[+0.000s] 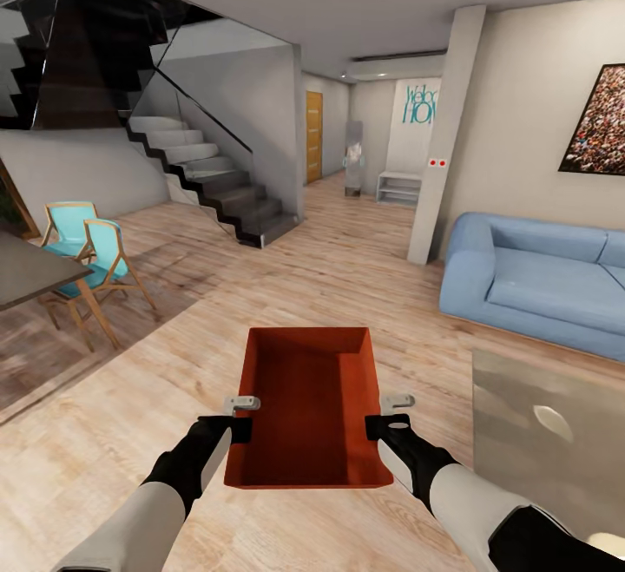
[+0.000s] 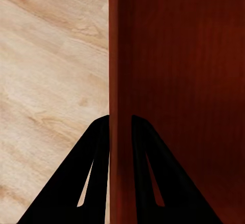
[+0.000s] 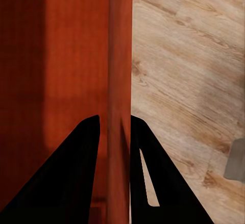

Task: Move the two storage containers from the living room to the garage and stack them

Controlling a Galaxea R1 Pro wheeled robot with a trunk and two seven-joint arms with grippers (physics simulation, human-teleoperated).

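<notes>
Gripping one orange-red bin [image 1: 305, 407] by its two long walls, the left hand [image 1: 240, 404] and right hand [image 1: 398, 402] hold it level in front of the robot, above the light wood plank floor [image 1: 347, 268] of the living room. The bin is a smooth, open-topped rectangle with low, slightly flared walls and nothing inside. In the left wrist view the two black, tapering fingers [image 2: 87, 178] straddle the thin rim of the bin [image 2: 173, 81], one on the outside over the planks, one on the inside, clamped on the wall. The right wrist view shows the same: black fingers [image 3: 76, 178] pinch the bin's wall [image 3: 120, 81] from both sides, grained planks beyond. Ahead on the right stands a soft, rounded light blue sofa [image 1: 529, 281]; a glossy grey slab [image 1: 547, 433] lies near the right arm. To the left are a dark staircase [image 1: 217, 181], two turquoise chairs [image 1: 91, 255] with wooden frames, and a dark tabletop [image 1: 26, 268]. An orange-brown door [image 1: 313, 136] shows down the hall.
</notes>
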